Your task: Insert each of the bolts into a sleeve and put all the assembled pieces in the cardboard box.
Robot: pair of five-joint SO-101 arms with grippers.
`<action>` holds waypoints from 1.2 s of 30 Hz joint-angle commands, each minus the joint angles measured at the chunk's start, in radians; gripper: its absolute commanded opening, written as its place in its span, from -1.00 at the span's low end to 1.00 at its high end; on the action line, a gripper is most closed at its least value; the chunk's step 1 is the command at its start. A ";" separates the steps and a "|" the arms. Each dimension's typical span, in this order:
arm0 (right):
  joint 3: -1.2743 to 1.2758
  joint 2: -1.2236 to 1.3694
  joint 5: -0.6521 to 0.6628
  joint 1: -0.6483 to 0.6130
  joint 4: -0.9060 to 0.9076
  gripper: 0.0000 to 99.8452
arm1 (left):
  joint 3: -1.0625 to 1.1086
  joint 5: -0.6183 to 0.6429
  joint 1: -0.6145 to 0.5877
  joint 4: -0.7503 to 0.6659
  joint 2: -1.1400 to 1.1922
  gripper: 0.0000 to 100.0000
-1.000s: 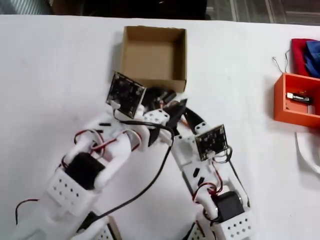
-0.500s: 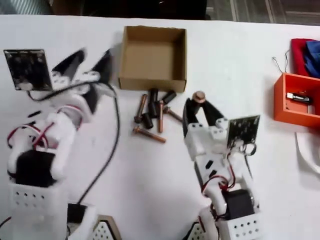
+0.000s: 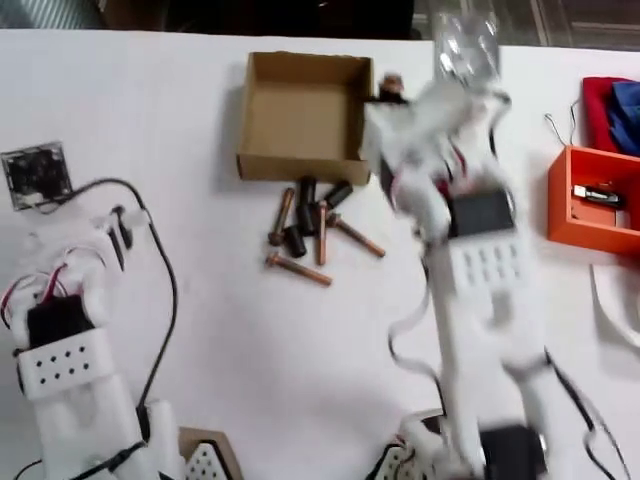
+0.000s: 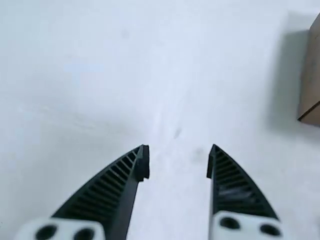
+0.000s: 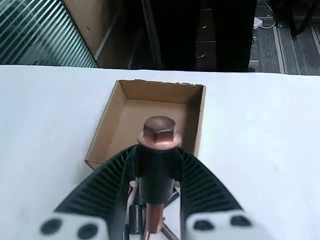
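Observation:
The open cardboard box (image 3: 305, 115) stands at the table's far middle; it also appears in the right wrist view (image 5: 125, 125). My right gripper (image 3: 391, 97) hangs beside the box's right wall, shut on a copper bolt in a black sleeve (image 5: 158, 150). The bolt's hex head (image 3: 392, 82) sticks up above the fingers. Loose copper bolts (image 3: 298, 268) and black sleeves (image 3: 338, 193) lie in a pile just in front of the box. My left gripper (image 4: 177, 162) is open over bare table at the left, with a corner of the box (image 4: 312, 75) off to one side.
An orange bin (image 3: 590, 205) sits at the right edge with a red and blue cloth (image 3: 610, 105) behind it. A white cable (image 3: 610, 305) curls in front of the bin. Bare white table lies between the two arms.
Both grippers were together at the pile. The left arm swung away to the left and drew back. The right arm carried the sleeved bolt up to the box's right wall.

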 commanded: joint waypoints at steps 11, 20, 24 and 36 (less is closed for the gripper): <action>-1.134 0.980 0.005 0.001 0.239 -0.96 | -0.449 -0.044 -0.017 0.152 0.694 -0.59; -1.404 1.334 0.032 0.018 0.220 -0.96 | -0.452 -0.044 0.034 0.052 0.852 -0.59; -1.402 1.359 0.041 0.028 0.193 -0.96 | -0.354 -0.043 0.054 -0.064 0.875 -0.59; -1.364 1.380 0.060 0.038 0.174 -0.96 | -0.291 -0.043 0.054 -0.163 0.881 -0.59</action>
